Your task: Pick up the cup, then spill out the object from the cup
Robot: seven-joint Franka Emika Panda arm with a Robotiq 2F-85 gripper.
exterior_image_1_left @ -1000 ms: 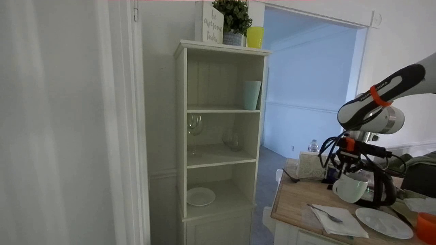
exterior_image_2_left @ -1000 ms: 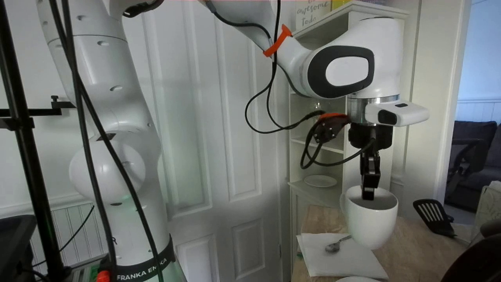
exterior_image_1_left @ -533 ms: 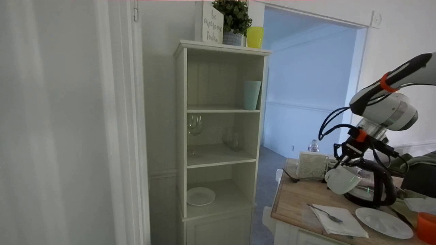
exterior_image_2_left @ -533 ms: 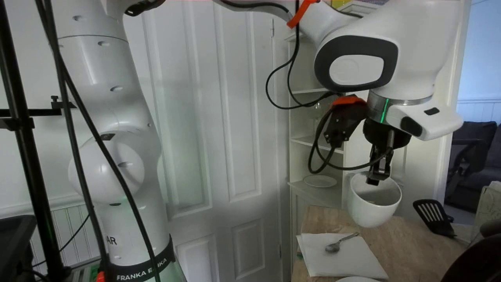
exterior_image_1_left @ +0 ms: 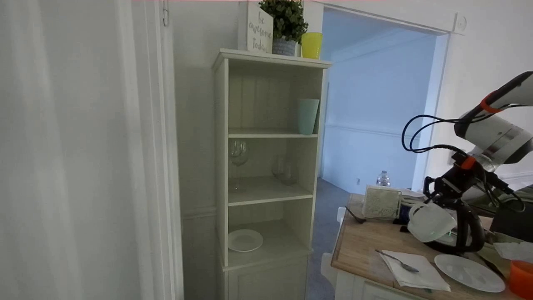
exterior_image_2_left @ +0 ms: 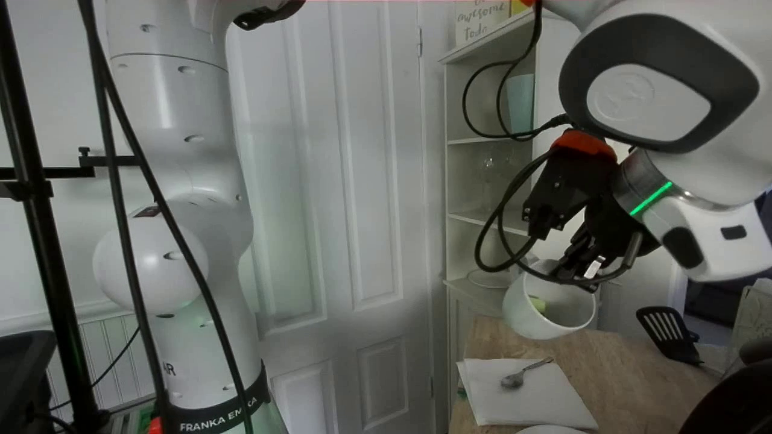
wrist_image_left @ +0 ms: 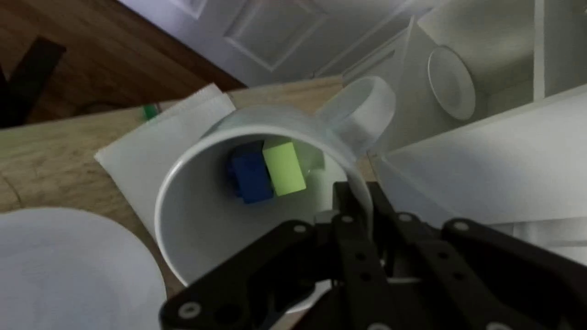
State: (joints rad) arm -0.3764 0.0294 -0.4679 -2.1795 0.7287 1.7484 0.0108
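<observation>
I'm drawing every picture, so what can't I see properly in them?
Glossy white rounded cup: rim partly behind the black jointed gripper, wrist view.
Dark blue boxy block: hidden by the cup in both exterior views.
Green leafy plant: top cut off by an exterior view's upper edge.

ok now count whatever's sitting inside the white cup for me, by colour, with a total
Blue block: 1
Yellow-green block: 1
Total in view inside the white cup: 2

Robot forearm (exterior_image_1_left: 518,91) sloping down, wrist (exterior_image_2_left: 654,187) tilted, black gripper (wrist_image_left: 357,197) angled downward, pinched tight
</observation>
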